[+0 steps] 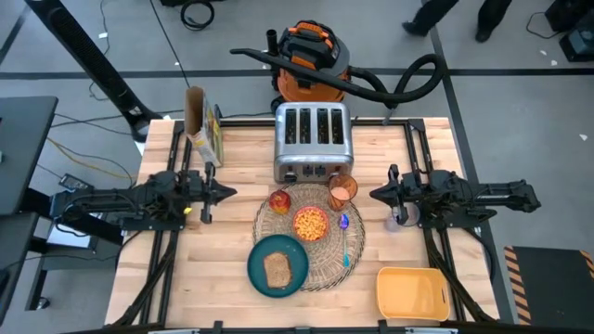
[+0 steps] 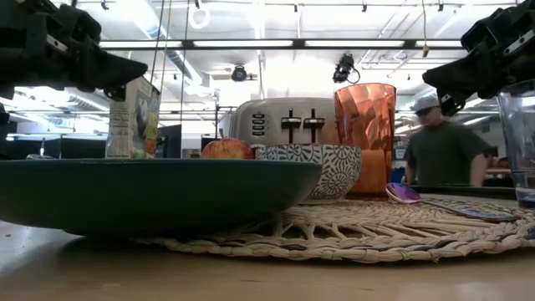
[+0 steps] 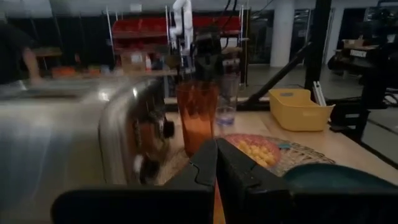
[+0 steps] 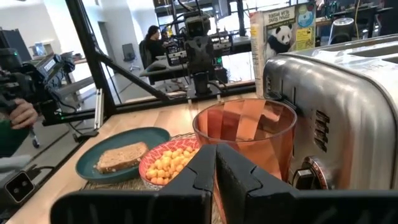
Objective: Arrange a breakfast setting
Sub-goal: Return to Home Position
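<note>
Both grippers, left (image 1: 230,193) and right (image 1: 374,194), hover beside the placemat (image 1: 327,266), fingers closed together, empty; bowl (image 1: 311,223) and spoon (image 1: 344,237) rest on it, apple (image 1: 279,200) and cup (image 1: 342,190) at its toaster-side edge; plate (image 1: 257,257) bearing toast (image 1: 277,269) overlaps its rim.

toaster (image 1: 312,139) and cereal box (image 1: 206,133) block the back; bare table (image 1: 213,264) lies left of the placemat (image 1: 327,266).
</note>
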